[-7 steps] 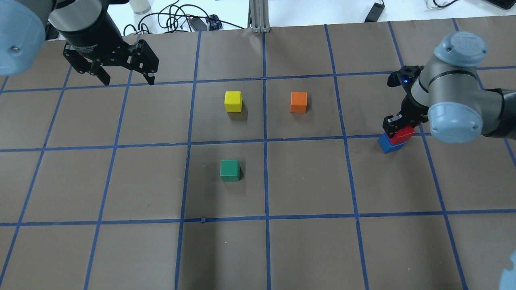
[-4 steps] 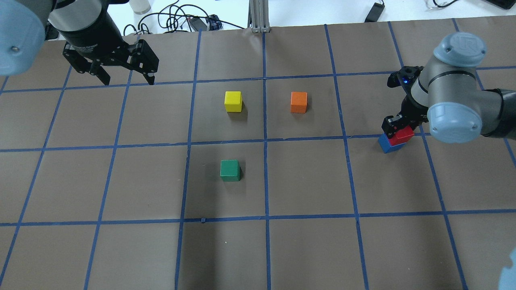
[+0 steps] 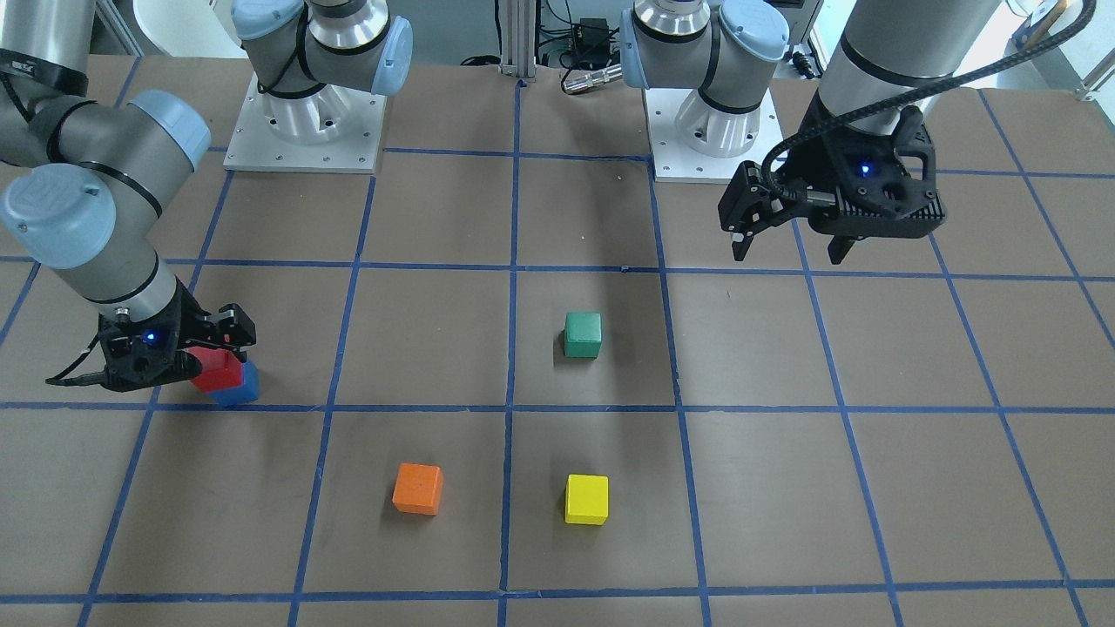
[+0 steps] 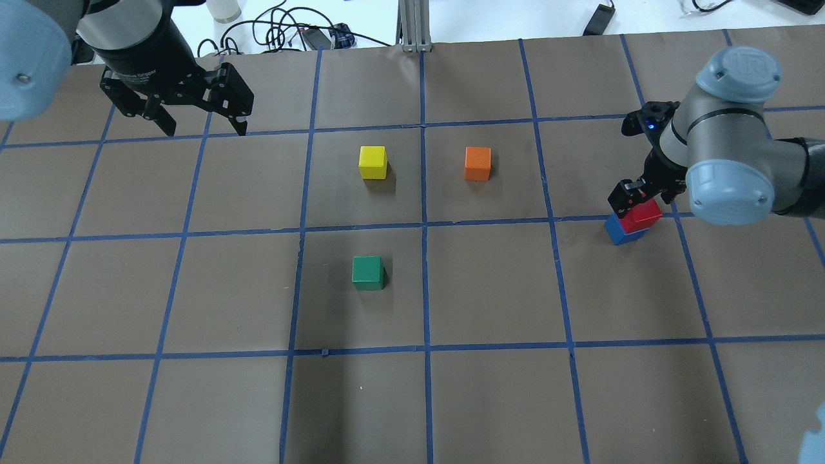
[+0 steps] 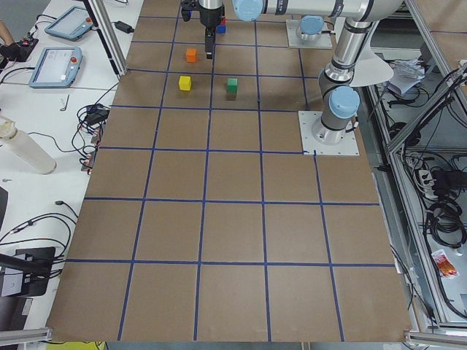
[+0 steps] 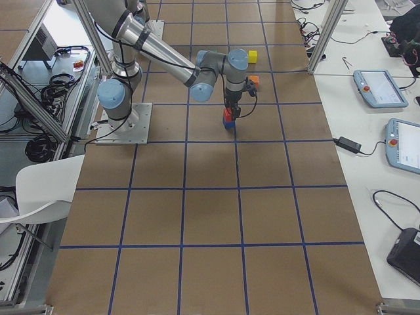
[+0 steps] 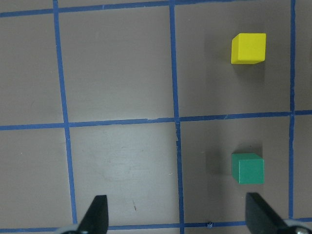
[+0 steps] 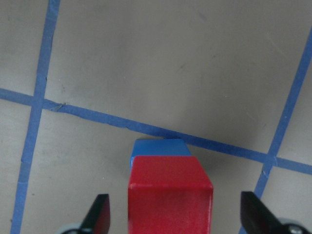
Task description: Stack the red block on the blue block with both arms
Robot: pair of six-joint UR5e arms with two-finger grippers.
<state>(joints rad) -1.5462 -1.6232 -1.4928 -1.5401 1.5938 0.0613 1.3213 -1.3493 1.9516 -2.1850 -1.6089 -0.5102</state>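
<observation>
Right gripper (image 8: 178, 215), black two-finger type: fingers (image 8: 101, 214) spread wide, one on each side of the small matte red block (image 4: 642, 214). The wrist view shows a gap on both sides, so it grips nothing. Red block sits on top of the small matte blue block (image 4: 617, 231), faces touching. A strip of the blue top shows past the red one's far edge.

Reading the overhead view as a clock, the stack is at 3 o'clock on the brown paper-covered table (image 4: 490, 290). It sits just beside a line of the blue tape grid (image 4: 424, 224). The right arm's wrist hangs directly above it.

Left gripper (image 4: 205, 129): black, fingers apart and empty, held above the table at 10 o'clock, well apart from every block.

Other items, each resting alone on the paper:
- small green cube (image 4: 367, 272), near centre, about 7 o'clock
- small yellow cube (image 4: 373, 162), at 12 o'clock from the green cube
- small orange cube (image 4: 477, 163), at 3 o'clock from the yellow cube

Left wrist view takes in the yellow and green cubes only.
</observation>
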